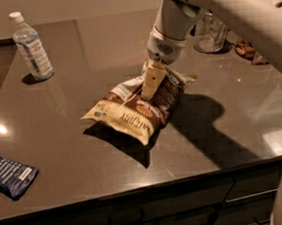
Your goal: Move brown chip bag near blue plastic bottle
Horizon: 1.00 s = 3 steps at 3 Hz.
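Kitchen-like: dark stone counter (102, 54), drawers (187, 204) beneath, claw (151, 87) at brown chip bag (132, 119).

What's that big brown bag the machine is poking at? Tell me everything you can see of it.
The brown chip bag is a puffy, crinkly pillow pack, dark brown in the middle with cream-yellow edges, printed lettering and a white panel near its far end. It lies slantwise on the dark countertop, casting a shadow at its near corner. The gripper meets its middle from above. Nothing else touches it.
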Tool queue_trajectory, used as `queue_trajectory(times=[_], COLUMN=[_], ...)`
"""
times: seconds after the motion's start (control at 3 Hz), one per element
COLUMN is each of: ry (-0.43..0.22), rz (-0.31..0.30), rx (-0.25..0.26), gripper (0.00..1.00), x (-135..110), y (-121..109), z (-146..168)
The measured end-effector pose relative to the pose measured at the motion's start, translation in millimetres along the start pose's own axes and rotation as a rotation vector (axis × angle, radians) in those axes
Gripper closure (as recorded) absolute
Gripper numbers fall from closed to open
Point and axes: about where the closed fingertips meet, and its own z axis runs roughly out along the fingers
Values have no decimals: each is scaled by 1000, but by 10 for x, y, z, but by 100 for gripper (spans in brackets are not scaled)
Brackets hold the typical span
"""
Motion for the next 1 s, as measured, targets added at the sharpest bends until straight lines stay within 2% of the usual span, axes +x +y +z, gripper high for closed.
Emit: queue_trajectory(times=[0.33,0.67,1.0], ry=[7,-1,-21], rz=[-39,-95,-160], rx=[11,30,50], gripper=[85,100,100], x=[-259,-639,-1112], y=[-93,-191,-249], z=[-137,-292,-371])
